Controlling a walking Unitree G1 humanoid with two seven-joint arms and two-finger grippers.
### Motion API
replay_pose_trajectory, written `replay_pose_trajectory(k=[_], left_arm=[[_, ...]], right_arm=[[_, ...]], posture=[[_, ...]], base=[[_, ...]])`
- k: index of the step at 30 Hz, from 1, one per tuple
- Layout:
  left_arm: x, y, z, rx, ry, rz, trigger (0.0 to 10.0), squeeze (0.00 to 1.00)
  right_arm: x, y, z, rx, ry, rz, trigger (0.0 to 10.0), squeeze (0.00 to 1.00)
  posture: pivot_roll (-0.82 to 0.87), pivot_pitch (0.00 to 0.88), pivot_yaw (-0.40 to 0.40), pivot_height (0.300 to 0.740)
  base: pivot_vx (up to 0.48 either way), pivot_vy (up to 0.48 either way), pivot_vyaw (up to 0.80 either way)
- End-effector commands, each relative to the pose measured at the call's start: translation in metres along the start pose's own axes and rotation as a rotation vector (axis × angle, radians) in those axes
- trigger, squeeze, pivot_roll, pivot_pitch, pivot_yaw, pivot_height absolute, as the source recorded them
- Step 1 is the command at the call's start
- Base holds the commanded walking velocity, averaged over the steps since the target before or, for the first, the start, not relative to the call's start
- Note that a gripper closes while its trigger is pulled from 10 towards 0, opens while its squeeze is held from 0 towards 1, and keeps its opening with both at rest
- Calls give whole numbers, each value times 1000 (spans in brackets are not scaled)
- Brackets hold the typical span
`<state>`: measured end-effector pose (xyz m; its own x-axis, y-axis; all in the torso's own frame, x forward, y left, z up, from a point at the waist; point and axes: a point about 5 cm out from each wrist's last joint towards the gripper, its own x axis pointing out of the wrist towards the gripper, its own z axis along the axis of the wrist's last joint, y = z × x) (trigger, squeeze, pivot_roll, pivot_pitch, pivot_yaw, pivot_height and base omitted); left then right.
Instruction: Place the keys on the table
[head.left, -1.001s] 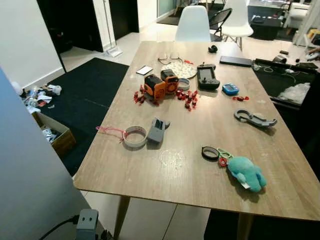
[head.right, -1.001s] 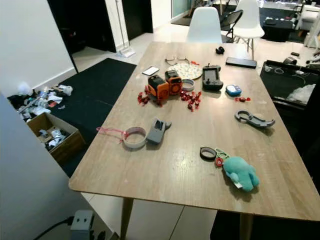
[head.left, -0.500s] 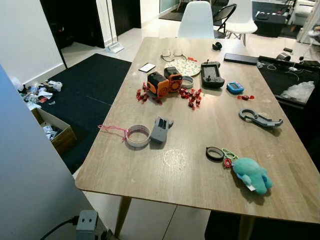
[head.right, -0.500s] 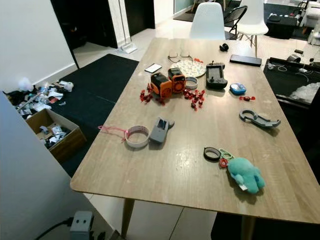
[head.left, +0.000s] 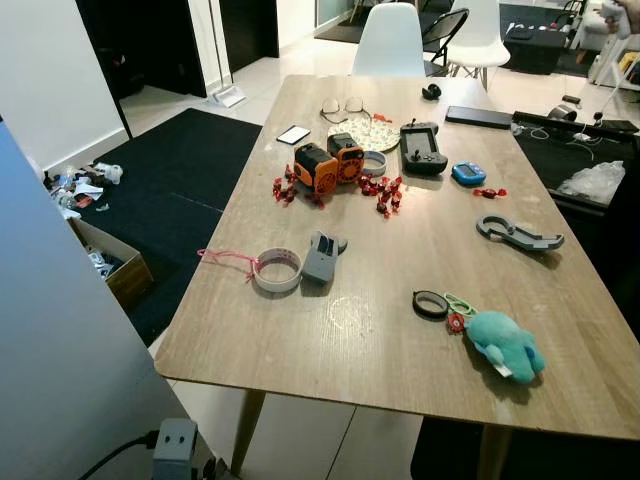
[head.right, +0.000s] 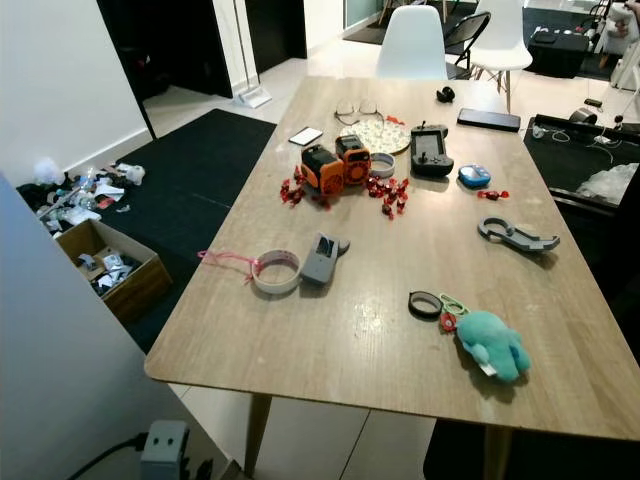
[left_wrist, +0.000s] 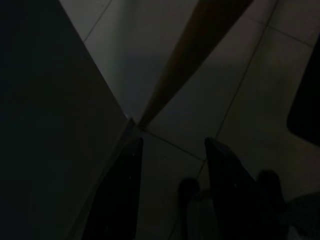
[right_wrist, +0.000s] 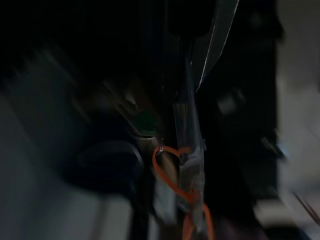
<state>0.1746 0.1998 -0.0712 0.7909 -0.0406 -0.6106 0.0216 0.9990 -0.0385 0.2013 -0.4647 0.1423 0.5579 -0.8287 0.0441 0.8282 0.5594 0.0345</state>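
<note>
Keys (right_wrist: 182, 170), made out dimly as an orange loop with a pale tag, appear to be held at the right gripper (right_wrist: 172, 150), below the table (head.left: 330, 340), though the grip cannot be confirmed in the blurred dark view. The left gripper (left_wrist: 172, 165) hangs with fingers apart near a table leg. The approach step is judged in hand; next, the right arm must be raised over the bare wood at the table's near edge

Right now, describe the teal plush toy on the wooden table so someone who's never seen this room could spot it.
Start at the long light-wood dining table and go to its near right corner. The teal plush toy lies there close to the edge, beside a black ring and small green and red loops. It is the one soft, fuzzy, turquoise thing among hard gadgets.
</note>
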Motion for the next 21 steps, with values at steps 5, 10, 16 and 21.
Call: replay_pose_trajectory(k=[5,10,16,21], left_arm=[[-5,0,-10,-10,19,7,10000,0],[-8,2,-14,-11,37,11,10000,0],[-8,3,-16,-12,49,13,10000,0],[-8,3,-15,-12,51,13,10000,0]], right_arm=[[7,26,15,78,-47,86,10000,0],[9,64,27,127,-54,272,10000,0],[-8,142,38,144,-35,739,10000,0],[-20,168,42,147,-38,907,10000,0]], posture=[[25,83,-3,740],[23,84,1,740],[26,84,3,740],[26,82,3,740]], base=[[0,0,0],[0,0,0],[0,0,0],[0,0,0]])
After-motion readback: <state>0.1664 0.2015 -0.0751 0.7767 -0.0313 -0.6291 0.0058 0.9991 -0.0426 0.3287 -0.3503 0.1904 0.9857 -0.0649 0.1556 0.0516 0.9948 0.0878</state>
